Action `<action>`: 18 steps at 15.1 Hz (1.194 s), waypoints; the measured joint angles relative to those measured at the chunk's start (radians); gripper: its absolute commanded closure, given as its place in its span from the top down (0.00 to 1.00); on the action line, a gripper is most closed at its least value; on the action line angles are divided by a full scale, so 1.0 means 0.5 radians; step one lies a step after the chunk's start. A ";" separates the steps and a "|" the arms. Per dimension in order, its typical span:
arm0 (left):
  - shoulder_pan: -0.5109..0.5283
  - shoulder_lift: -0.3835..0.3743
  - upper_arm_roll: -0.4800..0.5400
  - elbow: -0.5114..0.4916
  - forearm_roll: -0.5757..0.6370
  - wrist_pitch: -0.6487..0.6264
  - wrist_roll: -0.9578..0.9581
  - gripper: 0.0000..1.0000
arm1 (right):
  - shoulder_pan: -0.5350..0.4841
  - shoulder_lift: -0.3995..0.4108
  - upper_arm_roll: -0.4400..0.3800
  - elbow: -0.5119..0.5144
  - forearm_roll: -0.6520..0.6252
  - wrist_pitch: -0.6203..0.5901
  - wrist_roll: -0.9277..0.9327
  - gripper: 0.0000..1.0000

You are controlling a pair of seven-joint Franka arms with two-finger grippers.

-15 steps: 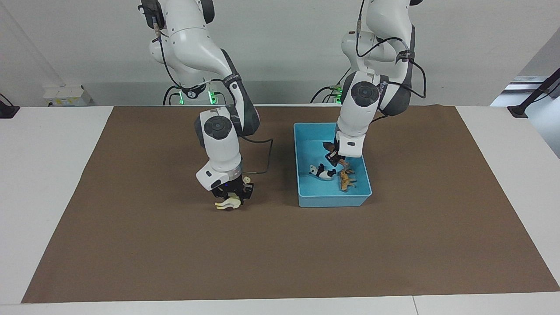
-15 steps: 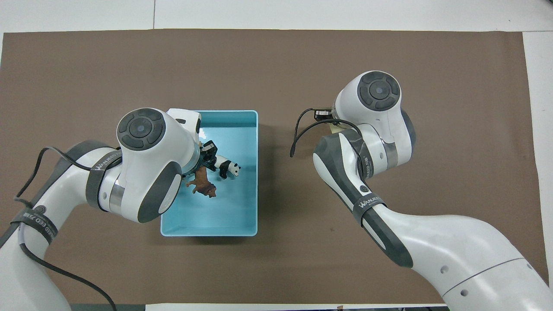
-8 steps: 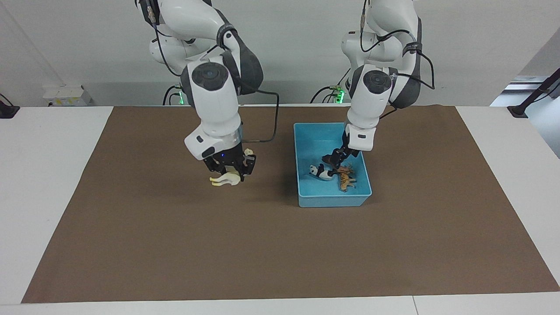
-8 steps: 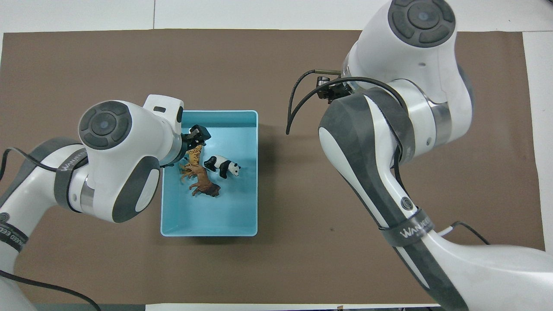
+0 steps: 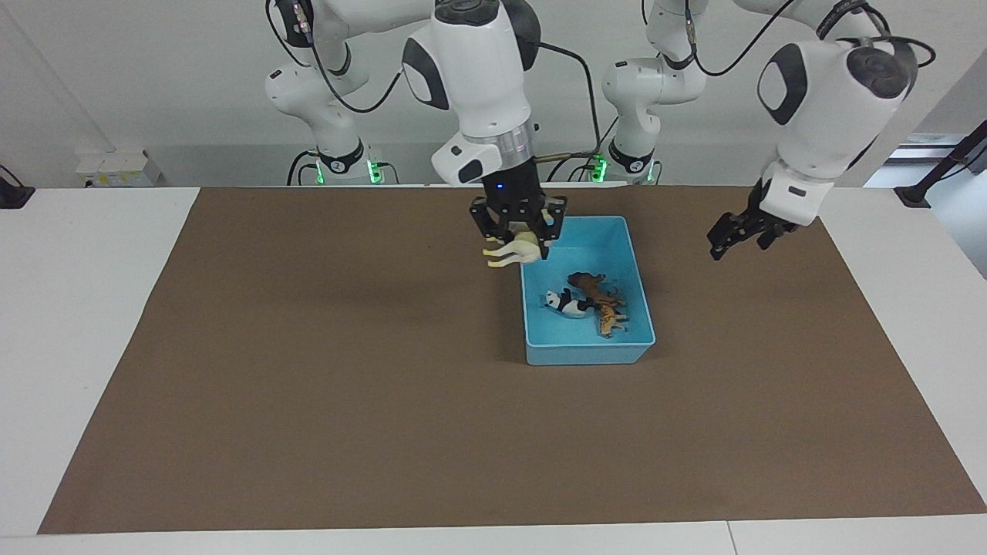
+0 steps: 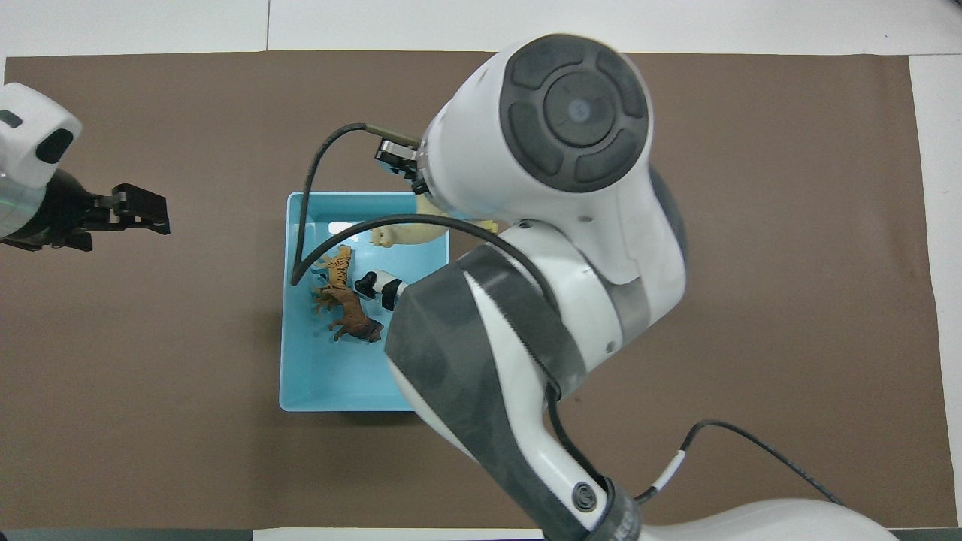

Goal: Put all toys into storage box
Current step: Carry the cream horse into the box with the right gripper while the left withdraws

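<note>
Right claw (image 5: 515, 231): raised at upper centre of the facing view, clamped on the cream-white long-necked plastic animal figurine (image 5: 510, 250), suspended over the rim of the light blue rectangular plastic storage box (image 5: 590, 353) at the edge toward the right arm's end of the surface. In the overhead view, only the pale figurine (image 6: 406, 234) visible below the arm, at the box's upper right corner.

Inside the box: black-and-white plastic panda figurine (image 5: 566, 303), dark brown lion-like plastic figurine (image 5: 589, 284) and orange striped plastic tiger figurine (image 5: 610, 317), lying close together on the floor, toward the half farther from the robots.

Left claw (image 5: 739, 233): at centre right of the facing view, raised over the brown mat (image 5: 324, 401) beside the box, toward the left arm's end. Fingers parted, nothing held.
</note>
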 measured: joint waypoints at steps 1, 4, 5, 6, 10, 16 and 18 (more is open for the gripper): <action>0.015 -0.033 -0.001 0.003 0.009 -0.060 0.083 1.00 | 0.033 0.039 0.000 0.000 0.031 0.110 0.033 0.00; 0.008 -0.108 -0.038 -0.017 0.019 -0.180 0.150 1.00 | 0.120 0.231 0.001 -0.005 0.061 0.351 0.090 0.00; 0.000 -0.125 -0.046 -0.043 0.021 -0.184 0.150 1.00 | 0.160 0.323 0.001 -0.006 0.057 0.465 0.112 0.00; -0.006 -0.136 -0.051 -0.067 0.021 -0.184 0.150 1.00 | 0.197 0.415 0.001 -0.007 0.051 0.567 0.121 0.00; -0.006 -0.139 -0.052 -0.081 0.022 -0.166 0.155 1.00 | 0.238 0.569 -0.003 -0.004 0.051 0.704 0.140 1.00; -0.005 -0.140 -0.049 -0.039 0.023 -0.182 0.172 1.00 | 0.221 0.422 -0.082 0.042 -0.132 0.547 0.333 1.00; -0.005 -0.139 -0.050 -0.035 0.023 -0.181 0.203 1.00 | 0.131 0.265 -0.120 0.039 -0.219 0.340 0.268 1.00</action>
